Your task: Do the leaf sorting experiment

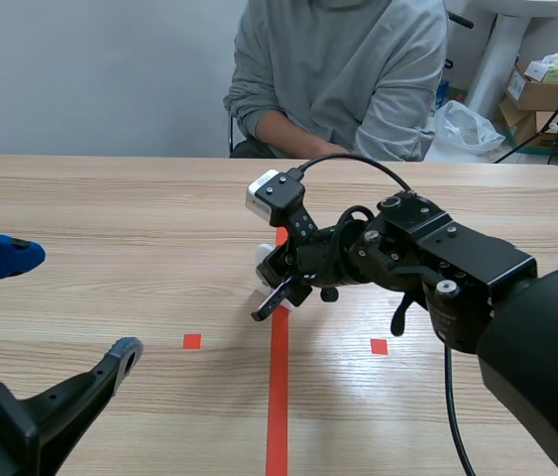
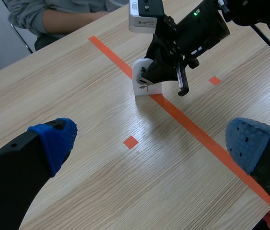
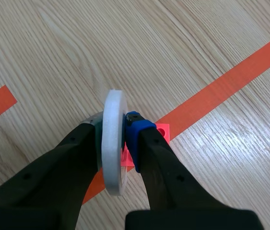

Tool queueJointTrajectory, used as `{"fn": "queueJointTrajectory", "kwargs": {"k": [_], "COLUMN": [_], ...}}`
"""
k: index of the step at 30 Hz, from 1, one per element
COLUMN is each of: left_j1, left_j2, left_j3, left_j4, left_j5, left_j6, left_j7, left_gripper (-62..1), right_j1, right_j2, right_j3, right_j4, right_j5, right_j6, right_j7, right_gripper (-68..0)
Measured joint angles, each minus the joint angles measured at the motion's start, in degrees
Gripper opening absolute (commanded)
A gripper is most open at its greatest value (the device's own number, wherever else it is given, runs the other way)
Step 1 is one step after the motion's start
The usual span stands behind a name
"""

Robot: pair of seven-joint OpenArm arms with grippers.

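- The right tool (image 1: 275,288) was clamped on a flat white piece (image 3: 114,143), held on edge with one finger pressed to each face; a blue pad (image 3: 135,125) bore against one side.
- The white piece (image 2: 146,88) sat low over the long orange-red tape line (image 1: 278,397), near the middle of the worktop (image 1: 110,208). Whether it touched the wood could not be told.
- In the left wrist view, a small dark drawing showed on the face of the piece, too small to make out.
- The left tool (image 2: 151,143) hung over the worktop on its own side with its fingers spread wide apart and nothing between them, well apart from the piece.
- A person in a grey sweater (image 1: 338,69) sat across the worktop, forearms at its far edge.
- Cardboard boxes (image 1: 541,94) stood behind, off to one side.
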Motion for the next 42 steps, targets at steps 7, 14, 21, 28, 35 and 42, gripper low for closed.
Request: {"fn": "queueJointTrajectory", "kwargs": {"k": [7, 14, 21, 28, 35, 42], "left_j1": [0.0, 0.0, 0.0, 0.0, 0.0, 0.0], "left_j2": [0.0, 0.0, 0.0, 0.0, 0.0, 0.0], "left_j3": [0.0, 0.0, 0.0, 0.0, 0.0, 0.0], "left_j4": [0.0, 0.0, 0.0, 0.0, 0.0, 0.0], "left_j5": [0.0, 0.0, 0.0, 0.0, 0.0, -0.04], "left_j6": [0.0, 0.0, 0.0, 0.0, 0.0, 0.0], "left_j7": [0.0, 0.02, 0.17, 0.17, 0.15, 0.17], "left_gripper": [1.4, 1.4, 1.4, 1.4, 1.4, 1.4], "right_j1": [-0.59, -3.26, -5.44, -2.58, 2.78, 5.49], "right_j2": [0.42, 7.67, 13.33, 18.29, 17.59, 16.09], "right_j3": [2.21, 16.87, 34.38, 38.05, 37.22, 37.0], "right_j4": [3.72, 13.97, 13.75, 4.83, -10.34, -15.43], "right_j5": [3.43, 6.88, 10.64, 10.56, 9.2, 7.28], "right_j6": [-7.74, -12.96, -15.89, -16.04, -16.11, -16.09], "right_j7": [-6.45, -9.73, -11.76, -8.66, -5.68, -3.78], "right_gripper": [-65.8, -65.8, -65.8, -65.7, -65.3, -61.7]}}
